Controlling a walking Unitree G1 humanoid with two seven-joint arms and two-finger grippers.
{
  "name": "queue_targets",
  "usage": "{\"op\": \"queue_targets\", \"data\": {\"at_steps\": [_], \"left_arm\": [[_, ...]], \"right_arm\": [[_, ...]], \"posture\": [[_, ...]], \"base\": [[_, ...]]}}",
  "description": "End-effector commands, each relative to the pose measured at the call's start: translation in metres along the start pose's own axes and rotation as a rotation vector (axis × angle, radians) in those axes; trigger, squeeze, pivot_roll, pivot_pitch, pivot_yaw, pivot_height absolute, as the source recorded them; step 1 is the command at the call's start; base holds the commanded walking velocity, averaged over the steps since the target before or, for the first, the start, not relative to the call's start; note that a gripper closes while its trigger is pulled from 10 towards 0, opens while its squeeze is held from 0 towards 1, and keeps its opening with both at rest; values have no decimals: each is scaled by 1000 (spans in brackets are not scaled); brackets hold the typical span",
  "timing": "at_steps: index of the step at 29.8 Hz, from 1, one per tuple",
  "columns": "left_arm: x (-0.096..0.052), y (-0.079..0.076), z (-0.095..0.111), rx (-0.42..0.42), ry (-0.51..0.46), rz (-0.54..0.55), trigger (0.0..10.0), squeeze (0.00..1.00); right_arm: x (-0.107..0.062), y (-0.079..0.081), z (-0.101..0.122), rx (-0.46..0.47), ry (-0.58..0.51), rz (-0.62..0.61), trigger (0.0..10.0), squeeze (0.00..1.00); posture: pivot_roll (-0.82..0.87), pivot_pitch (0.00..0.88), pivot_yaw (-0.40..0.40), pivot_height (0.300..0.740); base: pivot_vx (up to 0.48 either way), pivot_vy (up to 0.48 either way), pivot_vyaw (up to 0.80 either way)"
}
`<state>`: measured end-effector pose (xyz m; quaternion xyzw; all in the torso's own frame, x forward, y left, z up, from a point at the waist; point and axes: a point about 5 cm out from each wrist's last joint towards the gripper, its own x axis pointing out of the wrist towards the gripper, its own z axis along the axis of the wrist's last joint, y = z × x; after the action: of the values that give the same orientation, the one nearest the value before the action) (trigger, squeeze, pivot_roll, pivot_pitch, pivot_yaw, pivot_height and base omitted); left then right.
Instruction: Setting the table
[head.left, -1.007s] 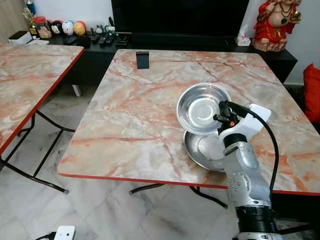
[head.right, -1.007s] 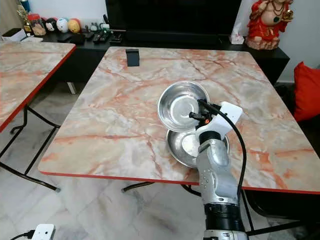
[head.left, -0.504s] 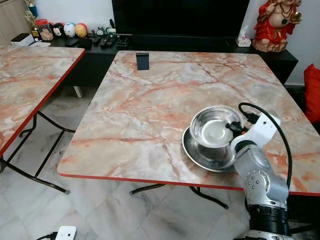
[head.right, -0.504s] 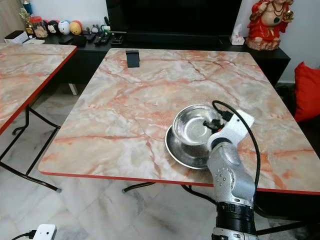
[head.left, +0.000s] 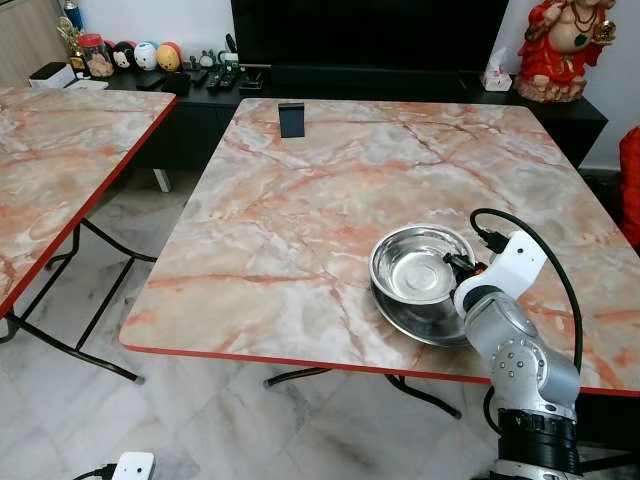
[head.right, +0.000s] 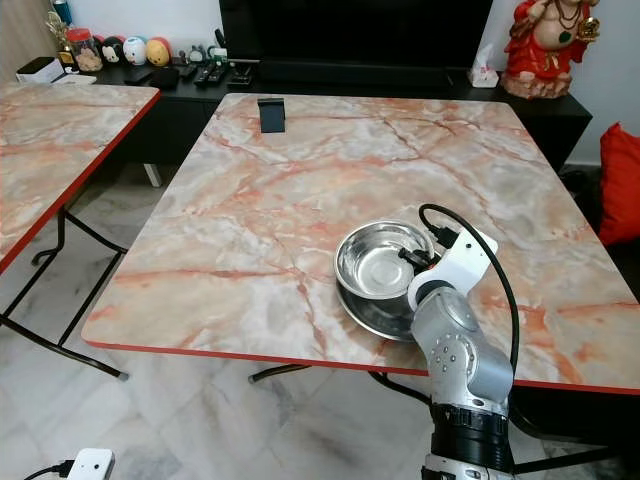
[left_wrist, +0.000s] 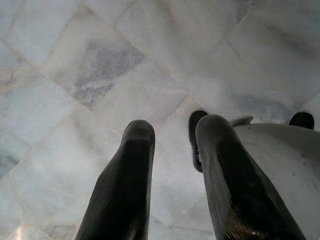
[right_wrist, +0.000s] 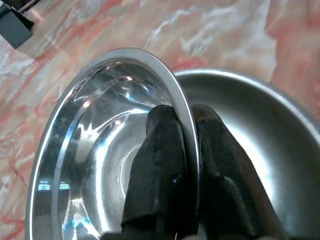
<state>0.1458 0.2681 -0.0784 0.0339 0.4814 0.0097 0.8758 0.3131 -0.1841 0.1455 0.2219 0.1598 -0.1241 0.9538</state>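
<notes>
Two marble tables: the big one (head.left: 300, 220) ahead, another (head.left: 60, 150) left. A black stand (head.left: 291, 119) sits far. My right gripper (right_wrist: 182, 150) pinches the top bowl's (head.left: 420, 264) rim; it's lowered now, still above the lower bowl (head.left: 425, 318). My left gripper (left_wrist: 172, 165), fingers apart, hangs idle.

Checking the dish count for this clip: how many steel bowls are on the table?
2. The upper bowl is pinched at its rim by the right gripper, held above the lower bowl near the marble table's front edge. More nested beneath can't be ruled out.
</notes>
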Motion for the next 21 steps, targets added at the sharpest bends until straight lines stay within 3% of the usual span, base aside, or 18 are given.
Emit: {"op": "queue_targets", "data": {"at_steps": [1, 9, 21], "left_arm": [[-1, 3, -3, 16, 21, -1, 10000, 0], [-1, 3, -2, 17, 21, -4, 10000, 0], [-1, 4, -1, 25, 24, -5, 10000, 0]], "right_arm": [[-9, 2, 13, -2, -44, 7, 10000, 0], [-19, -4, 8, 1, -19, -14, 10000, 0], [-17, -14, -7, 33, 33, -66, 10000, 0]], "posture": [[-27, 0, 14, 740], [-35, 0, 18, 740], [-32, 0, 28, 740]], "base": [[0, 0, 0], [0, 0, 0], [0, 0, 0]]}}
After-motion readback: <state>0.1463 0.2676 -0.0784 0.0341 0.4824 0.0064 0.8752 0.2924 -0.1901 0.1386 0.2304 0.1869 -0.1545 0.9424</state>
